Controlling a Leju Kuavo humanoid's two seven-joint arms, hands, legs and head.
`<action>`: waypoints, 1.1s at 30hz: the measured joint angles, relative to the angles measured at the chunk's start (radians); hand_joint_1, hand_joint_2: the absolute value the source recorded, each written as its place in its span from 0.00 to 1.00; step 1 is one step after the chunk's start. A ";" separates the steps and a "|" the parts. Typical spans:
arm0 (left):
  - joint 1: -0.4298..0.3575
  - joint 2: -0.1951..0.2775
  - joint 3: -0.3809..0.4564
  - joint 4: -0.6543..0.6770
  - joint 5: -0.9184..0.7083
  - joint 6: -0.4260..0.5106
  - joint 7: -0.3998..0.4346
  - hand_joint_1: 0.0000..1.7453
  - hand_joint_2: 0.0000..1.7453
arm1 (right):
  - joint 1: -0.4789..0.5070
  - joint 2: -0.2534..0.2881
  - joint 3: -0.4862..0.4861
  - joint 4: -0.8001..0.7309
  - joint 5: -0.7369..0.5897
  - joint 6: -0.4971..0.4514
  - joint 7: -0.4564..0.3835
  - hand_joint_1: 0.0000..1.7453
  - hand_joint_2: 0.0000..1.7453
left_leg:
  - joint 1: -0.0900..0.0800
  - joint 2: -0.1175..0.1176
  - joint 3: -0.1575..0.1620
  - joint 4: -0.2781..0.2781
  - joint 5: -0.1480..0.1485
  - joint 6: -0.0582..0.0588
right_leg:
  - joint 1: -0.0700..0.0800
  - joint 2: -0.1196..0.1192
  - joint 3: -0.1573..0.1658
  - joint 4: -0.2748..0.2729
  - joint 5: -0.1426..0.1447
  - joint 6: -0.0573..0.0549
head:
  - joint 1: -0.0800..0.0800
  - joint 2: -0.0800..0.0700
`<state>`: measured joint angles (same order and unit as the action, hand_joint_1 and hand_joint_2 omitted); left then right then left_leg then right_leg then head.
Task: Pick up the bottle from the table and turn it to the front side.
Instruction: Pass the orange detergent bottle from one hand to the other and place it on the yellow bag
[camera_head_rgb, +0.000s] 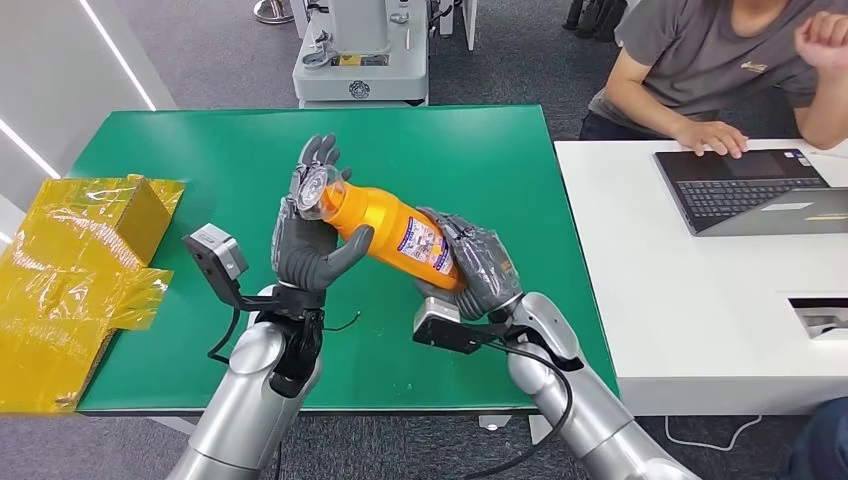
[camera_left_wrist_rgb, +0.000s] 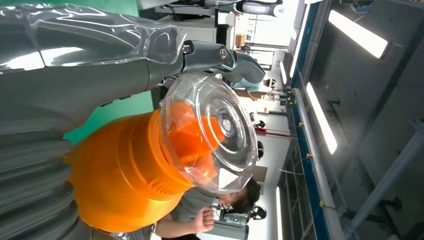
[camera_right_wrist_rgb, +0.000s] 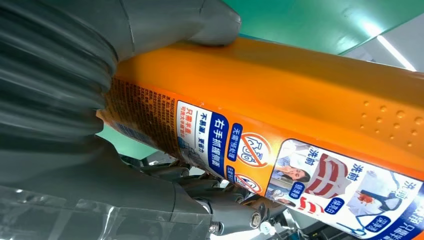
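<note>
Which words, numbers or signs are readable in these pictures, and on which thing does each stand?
"右手抓握侧面": blue strip on the bottle label.
"洗前", "洗前", "洗前": captions by the label's small pictures.
Two crossed-out round signs: on the label.
Fine print near the right hand: too small.
Logo on the person's shirt: blurred.

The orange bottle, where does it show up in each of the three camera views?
Head view: orange bottle mid-picture, tilted, above the green table, between both hands.
Left wrist view: its clear cap and orange shoulder, centre.
Right wrist view: its labelled body running across the picture.
Shared landmark: the green table.
</note>
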<state>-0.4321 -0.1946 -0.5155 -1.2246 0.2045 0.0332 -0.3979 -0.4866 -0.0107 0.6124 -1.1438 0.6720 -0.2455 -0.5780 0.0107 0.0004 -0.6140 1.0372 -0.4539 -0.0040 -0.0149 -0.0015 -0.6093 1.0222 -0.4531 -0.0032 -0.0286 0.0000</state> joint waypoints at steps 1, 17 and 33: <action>-0.001 0.000 0.000 0.002 0.000 0.000 0.000 0.00 1.00 | -0.004 0.002 0.000 0.007 -0.001 0.001 -0.001 1.00 1.00 | 0.000 0.000 0.000 0.000 0.000 0.000 | 0.000 0.000 0.000 0.000 0.000 0.000 | 0.000 0.000; -0.024 -0.011 0.000 0.054 -0.028 0.002 0.015 0.00 1.00 | -0.019 0.023 -0.002 0.099 -0.003 0.002 -0.031 1.00 1.00 | 0.000 0.000 0.000 0.000 0.000 0.000 | 0.000 0.000 0.000 0.000 0.000 0.000 | 0.000 0.000; -0.072 -0.008 0.000 0.083 -0.040 0.017 0.020 0.00 1.00 | -0.037 0.040 0.016 0.102 0.035 0.031 -0.049 1.00 1.00 | 0.000 0.000 0.000 0.000 0.000 0.000 | 0.000 0.000 0.000 0.000 0.000 0.000 | 0.000 0.000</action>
<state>-0.5040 -0.2025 -0.5150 -1.1420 0.1647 0.0505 -0.3780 -0.5232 0.0298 0.6281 -1.0415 0.7073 -0.2149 -0.6272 0.0107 0.0003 -0.6141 1.0372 -0.4538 -0.0040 -0.0149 -0.0016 -0.6092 1.0224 -0.4531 -0.0032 -0.0284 0.0000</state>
